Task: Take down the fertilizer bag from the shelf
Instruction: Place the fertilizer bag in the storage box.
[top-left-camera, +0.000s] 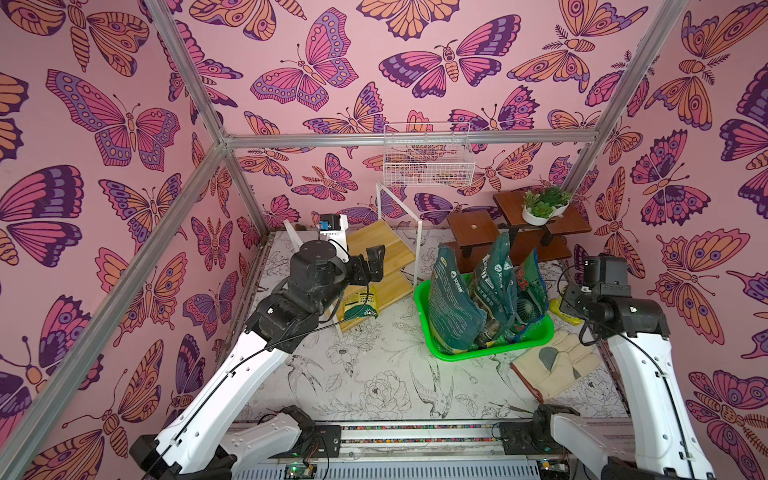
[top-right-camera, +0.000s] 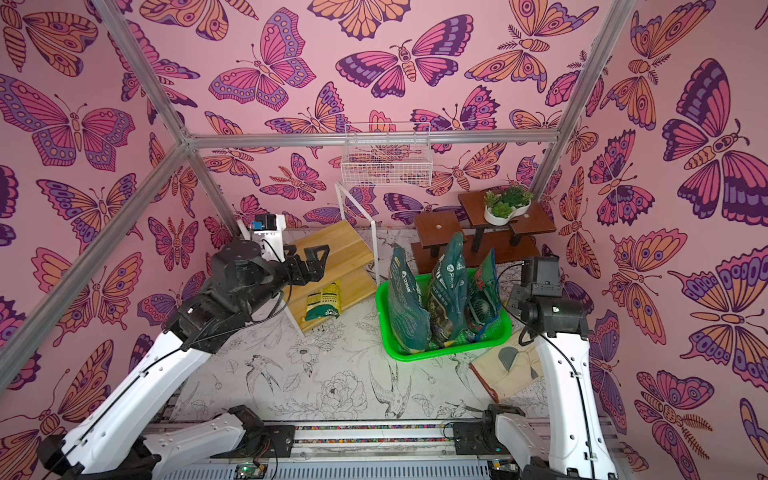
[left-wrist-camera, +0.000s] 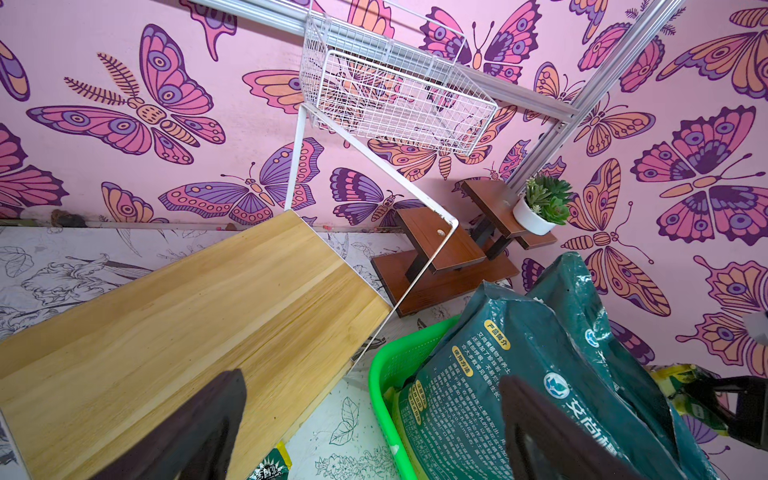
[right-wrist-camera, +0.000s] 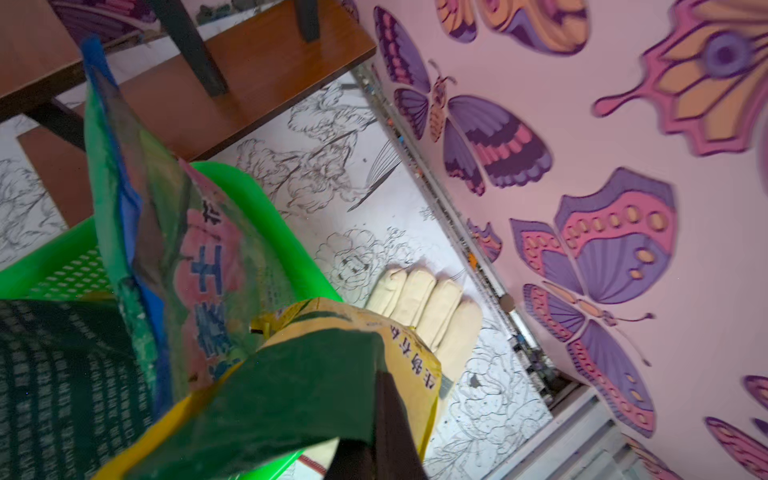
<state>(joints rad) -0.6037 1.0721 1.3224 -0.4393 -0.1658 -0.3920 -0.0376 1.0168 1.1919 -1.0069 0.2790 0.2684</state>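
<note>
The shelf (top-left-camera: 386, 253) of pale boards in a white frame stands at the back left. A small yellow-and-green fertilizer bag (top-left-camera: 359, 305) sits on its lower board at the front edge; only a corner of this bag (left-wrist-camera: 272, 465) shows in the left wrist view. My left gripper (top-left-camera: 370, 266) hovers open over the boards, above that bag, with nothing between its fingers (left-wrist-camera: 224, 399). On the right, my right gripper (right-wrist-camera: 374, 415) is shut on another yellow-and-green bag (right-wrist-camera: 299, 386), held beside the green basket (top-left-camera: 478, 355).
Three tall dark green bags (top-left-camera: 453, 299) stand in the green basket. A cream glove (top-left-camera: 552, 365) lies at its right. A dark brown plant stand (top-left-camera: 473, 226) with a potted succulent (top-left-camera: 540, 208) fills the back right. A white wire basket (top-left-camera: 428, 160) hangs on the back wall.
</note>
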